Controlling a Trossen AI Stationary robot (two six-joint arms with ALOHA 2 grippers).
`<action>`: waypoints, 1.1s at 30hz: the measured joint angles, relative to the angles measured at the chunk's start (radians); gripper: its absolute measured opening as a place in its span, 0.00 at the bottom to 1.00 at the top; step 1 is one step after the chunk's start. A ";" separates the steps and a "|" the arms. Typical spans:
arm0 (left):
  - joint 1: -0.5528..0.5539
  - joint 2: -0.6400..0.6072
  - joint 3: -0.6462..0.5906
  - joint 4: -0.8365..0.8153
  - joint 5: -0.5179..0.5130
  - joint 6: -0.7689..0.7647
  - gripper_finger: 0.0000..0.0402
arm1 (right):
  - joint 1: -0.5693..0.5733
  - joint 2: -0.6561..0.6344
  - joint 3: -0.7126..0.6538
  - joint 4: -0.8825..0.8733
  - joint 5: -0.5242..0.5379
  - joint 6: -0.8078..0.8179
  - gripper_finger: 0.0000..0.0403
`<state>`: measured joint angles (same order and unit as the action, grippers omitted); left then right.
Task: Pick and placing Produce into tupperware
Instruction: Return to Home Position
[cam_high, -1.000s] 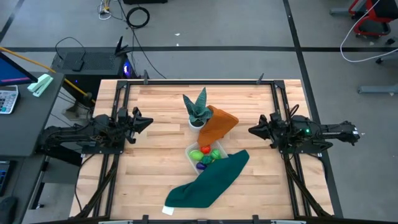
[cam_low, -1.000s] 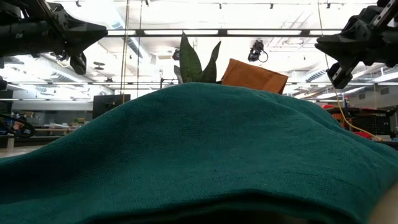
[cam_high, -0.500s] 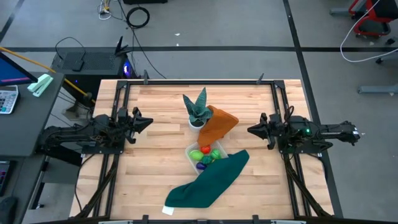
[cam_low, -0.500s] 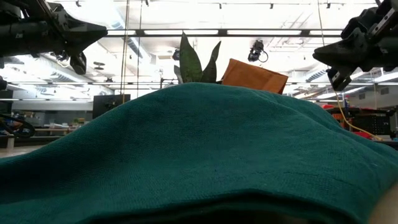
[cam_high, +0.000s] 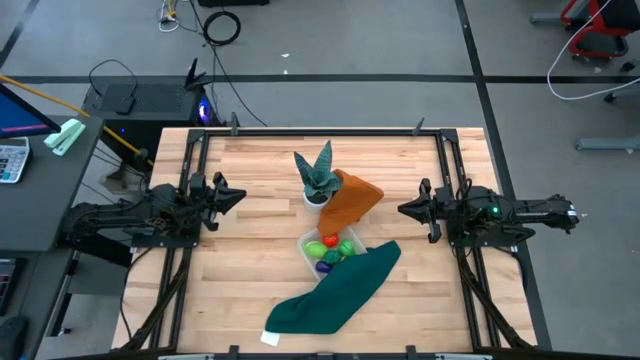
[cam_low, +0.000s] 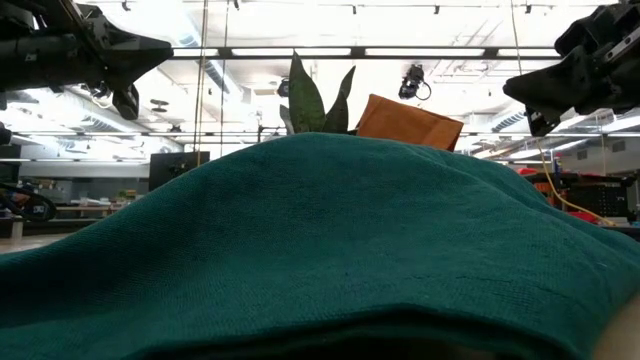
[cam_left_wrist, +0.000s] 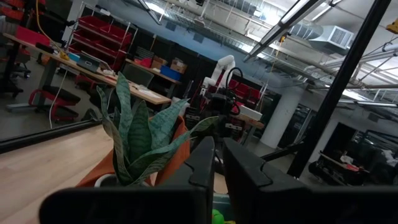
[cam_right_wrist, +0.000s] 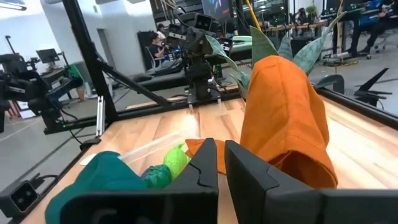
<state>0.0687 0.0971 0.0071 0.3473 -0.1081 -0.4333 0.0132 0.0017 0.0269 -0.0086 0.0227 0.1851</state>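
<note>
The tupperware stands near the table's middle and holds the produce: a red piece, a yellow-green one, a green one and a purple one. A teal cloth lies over the box's near right corner. My left gripper hovers shut over the table's left part, pointing at the plant. My right gripper hovers shut over the right part, pointing at the orange cloth. The right wrist view shows green produce in the box behind my right gripper.
A spiky plant in a white pot stands just beyond the box, with the orange cloth leaning against it. The teal cloth fills most of the low view. Bare wood lies on the table's left and right parts.
My right gripper has turned about its wrist and edged slightly toward the table's middle, staying raised. The produce, the box and the cloths lie as before.
</note>
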 joint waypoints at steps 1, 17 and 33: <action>0.000 0.000 0.000 0.000 0.000 0.000 0.10 | 0.000 0.000 0.000 0.000 0.000 0.001 0.00; 0.000 0.000 0.000 0.000 0.000 0.013 0.09 | 0.000 0.000 0.001 -0.002 0.000 0.005 0.00; 0.000 0.001 0.000 -0.031 0.000 0.341 0.06 | 0.000 0.000 0.001 -0.002 0.001 0.005 0.00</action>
<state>0.0685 0.0978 0.0068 0.3168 -0.1084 -0.0924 0.0132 0.0017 0.0277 -0.0109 0.0235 0.1905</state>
